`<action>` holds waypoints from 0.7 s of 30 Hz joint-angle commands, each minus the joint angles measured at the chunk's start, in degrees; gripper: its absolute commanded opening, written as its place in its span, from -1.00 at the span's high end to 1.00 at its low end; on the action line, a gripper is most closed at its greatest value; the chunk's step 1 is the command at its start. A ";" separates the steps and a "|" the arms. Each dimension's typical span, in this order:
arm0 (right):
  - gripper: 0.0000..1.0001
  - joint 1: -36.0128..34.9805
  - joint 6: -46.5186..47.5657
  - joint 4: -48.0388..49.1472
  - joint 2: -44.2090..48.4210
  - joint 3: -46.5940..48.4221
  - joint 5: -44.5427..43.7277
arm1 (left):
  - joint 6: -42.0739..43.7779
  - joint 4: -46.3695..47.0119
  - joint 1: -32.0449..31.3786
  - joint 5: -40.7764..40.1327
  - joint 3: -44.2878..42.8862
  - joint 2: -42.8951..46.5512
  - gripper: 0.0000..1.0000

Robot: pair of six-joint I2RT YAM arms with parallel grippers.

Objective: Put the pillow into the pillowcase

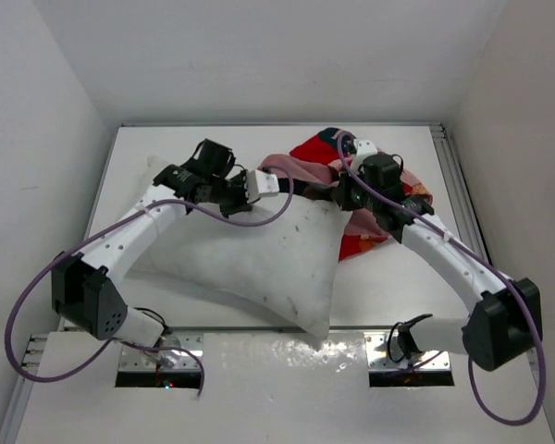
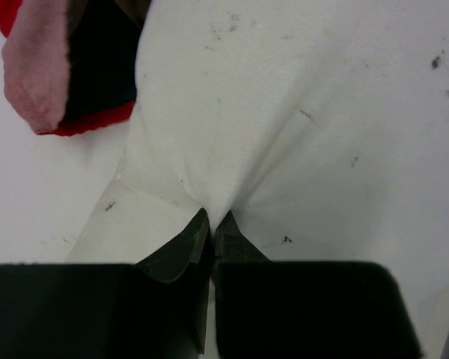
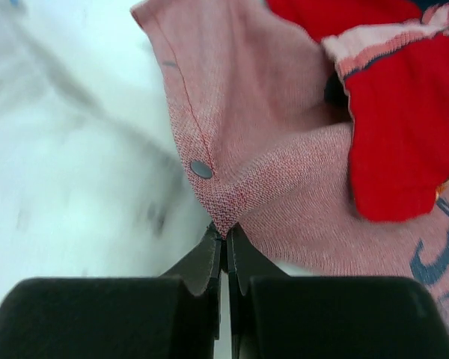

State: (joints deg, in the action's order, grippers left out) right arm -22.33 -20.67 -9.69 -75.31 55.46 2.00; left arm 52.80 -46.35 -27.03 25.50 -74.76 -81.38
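Pillow (image 1: 250, 254) centre frame. Pillowcase (image 1: 316, 150) bunched at upper right, touching it. Left gripper (image 2: 212, 226) pinched shut on pillow fabric. Right gripper (image 3: 224, 233) pinched on the pillowcase's pink edge.
Risk: both thin pinches may slip under pull. The opening looks collapsed, so a pillow corner could jam.
Purple cable (image 1: 250, 220) drapes across the pillow.

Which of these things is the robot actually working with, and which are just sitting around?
In the job:
- pillow, pinched by the left gripper
- pillowcase, its pink inner edge pinched by the right gripper

Just there:
- table
- purple cables running along the arms
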 commanded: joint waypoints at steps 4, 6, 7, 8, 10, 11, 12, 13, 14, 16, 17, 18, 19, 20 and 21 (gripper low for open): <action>1.00 -1.84 8.44 -9.54 8.06 -1.58 2.12 | -12.71 13.99 5.22 -4.83 -6.18 -3.25 1.00; 1.00 -2.19 10.63 -12.26 10.09 -1.06 6.24 | -13.16 15.84 5.32 -9.49 -5.14 -3.43 1.00; 1.00 -2.63 11.52 -13.32 10.62 0.33 7.65 | -15.25 18.37 5.49 -11.15 -4.87 -3.69 1.00; 1.00 -2.98 12.31 -14.38 10.88 1.22 8.36 | -15.96 19.62 5.67 -12.65 -4.78 -3.95 1.00; 1.00 -4.12 14.59 -18.59 11.06 3.76 8.20 | -17.98 21.73 6.28 -15.65 -5.83 -4.57 1.00; 1.00 -4.22 15.30 -19.83 10.97 4.21 7.85 | -19.99 22.17 6.54 -16.61 -6.27 -5.09 1.00; 1.00 -4.22 16.26 -21.58 10.97 4.30 7.50 | -20.88 22.53 7.07 -16.97 -6.62 -5.27 1.00; 1.00 -4.39 16.62 -22.20 10.97 4.39 7.49 | -22.54 23.14 7.25 -17.23 -7.15 -5.36 1.00; 1.00 -4.74 16.88 -22.65 10.89 4.39 7.67 | -23.26 23.49 7.42 -17.84 -7.24 -5.28 1.00; 1.00 -5.62 16.89 -23.44 10.18 4.91 9.67 | -26.32 24.37 7.95 -18.55 -7.59 -5.28 1.00; 1.00 -6.06 16.71 -23.18 9.75 5.27 10.65 | -27.38 24.81 7.95 -18.81 -7.68 -5.28 1.00; 1.00 -7.19 15.58 -22.74 8.61 5.88 12.40 | -31.48 25.77 7.87 -19.34 -8.38 -5.54 1.00; 1.00 -7.90 14.70 -21.78 7.90 6.15 13.46 | -34.22 25.78 7.78 -20.30 -9.17 -5.71 1.00; 1.00 -8.69 13.91 -20.21 7.20 6.58 14.69 | -36.60 25.61 7.26 -20.83 -10.39 -6.06 1.00; 1.00 -10.18 12.51 -19.58 5.63 7.63 16.96 | -40.80 25.52 6.73 -21.53 -12.06 -6.50 1.00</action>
State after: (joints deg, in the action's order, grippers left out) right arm -29.39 -6.13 -31.73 -67.44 58.76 11.60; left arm 24.18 -29.85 -20.05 7.77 -79.92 -88.49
